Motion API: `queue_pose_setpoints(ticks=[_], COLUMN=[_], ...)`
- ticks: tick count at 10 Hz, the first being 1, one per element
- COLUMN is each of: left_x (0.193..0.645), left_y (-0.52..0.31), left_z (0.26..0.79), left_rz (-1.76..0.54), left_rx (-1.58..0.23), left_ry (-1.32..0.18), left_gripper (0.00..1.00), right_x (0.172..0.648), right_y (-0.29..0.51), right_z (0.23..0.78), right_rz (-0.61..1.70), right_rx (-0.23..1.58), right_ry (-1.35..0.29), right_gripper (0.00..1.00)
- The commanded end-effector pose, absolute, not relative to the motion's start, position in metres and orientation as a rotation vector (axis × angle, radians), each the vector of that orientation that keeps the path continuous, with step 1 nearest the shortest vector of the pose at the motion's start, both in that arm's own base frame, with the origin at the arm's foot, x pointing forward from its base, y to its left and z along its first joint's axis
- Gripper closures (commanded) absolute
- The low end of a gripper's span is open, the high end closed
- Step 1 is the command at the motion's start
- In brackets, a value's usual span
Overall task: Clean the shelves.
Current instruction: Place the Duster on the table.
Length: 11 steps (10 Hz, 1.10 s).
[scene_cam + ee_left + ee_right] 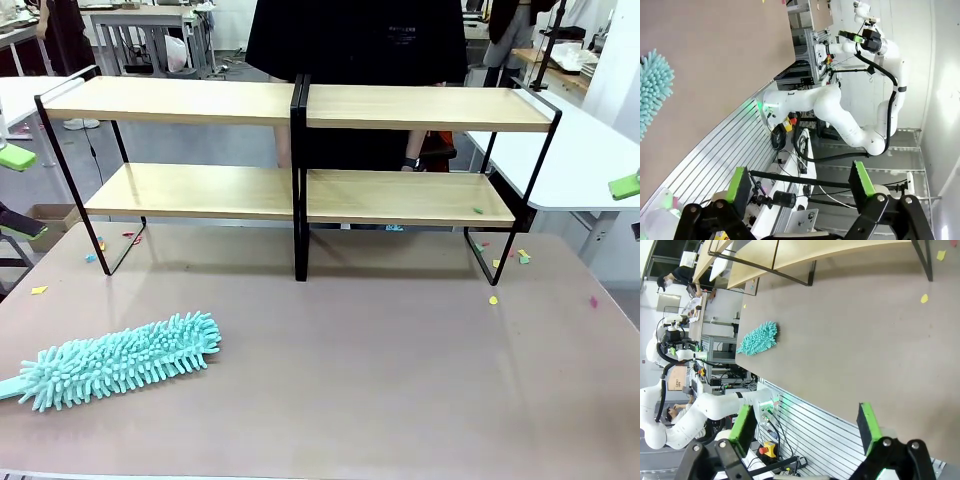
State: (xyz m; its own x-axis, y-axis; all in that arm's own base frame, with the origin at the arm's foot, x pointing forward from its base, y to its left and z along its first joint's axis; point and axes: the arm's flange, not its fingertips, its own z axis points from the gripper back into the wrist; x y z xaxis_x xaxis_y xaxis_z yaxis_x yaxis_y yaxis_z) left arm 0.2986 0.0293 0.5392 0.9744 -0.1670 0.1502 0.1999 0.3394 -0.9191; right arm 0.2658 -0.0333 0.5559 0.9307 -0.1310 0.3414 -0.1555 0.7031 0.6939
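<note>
The shelves (pixel 300 105) stand across the far half of the table: two joined units of light wooden boards on a thin black frame, also seen in the right wrist view (pixel 790 252). A small green scrap (pixel 477 210) lies on the lower right board. A teal fluffy duster (pixel 120 358) lies on the table at the front left, apart from both grippers; it also appears in the wrist views (pixel 652 92) (pixel 758 339). My left gripper (pixel 14 192) (pixel 800 185) hangs open at the left edge. My right gripper (pixel 632 208) (pixel 806 429) hangs open at the right edge, holding nothing.
A person in black (pixel 355 40) stands behind the shelves. Coloured paper scraps (pixel 493 299) lie on the brown table (pixel 400 380) near the shelf feet on both sides. White tables (pixel 580 150) flank the far corners.
</note>
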Motion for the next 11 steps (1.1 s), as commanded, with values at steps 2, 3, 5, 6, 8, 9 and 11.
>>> queue_pose_setpoints(ticks=[2, 3, 5, 6, 8, 9, 11], left_x=[0.2971, 0.2971, 0.2971, 0.2971, 0.2971, 0.2971, 0.2971], left_y=[0.0310, 0.0310, 0.0310, 0.0310, 0.0310, 0.0310, 0.0310], left_z=[0.5386, 0.5386, 0.5386, 0.5386, 0.5386, 0.5386, 0.5386], left_rz=[-0.253, -0.253, -0.253, -0.253, -0.253, -0.253, -0.253], left_rx=[-1.193, -1.193, -1.193, -1.193, -1.193, -1.193, -1.193], left_ry=[-0.027, -0.027, -0.027, -0.027, -0.027, -0.027, -0.027], left_gripper=[0.00, 0.00, 0.00, 0.00, 0.00, 0.00, 0.00], right_x=[0.2699, 0.2699, 0.2699, 0.2699, 0.2699, 0.2699, 0.2699], right_y=[-0.0316, -0.0316, -0.0316, -0.0316, -0.0316, -0.0316, -0.0316], right_z=[0.5569, 0.5569, 0.5569, 0.5569, 0.5569, 0.5569, 0.5569], right_rz=[0.025, 0.025, 0.025, 0.025, 0.025, 0.025, 0.025], right_rx=[0.812, 0.812, 0.812, 0.812, 0.812, 0.812, 0.812], right_ry=[-0.406, -0.406, -0.406, -0.406, -0.406, -0.406, -0.406], right_gripper=[0.00, 0.00, 0.00, 0.00, 0.00, 0.00, 0.00])
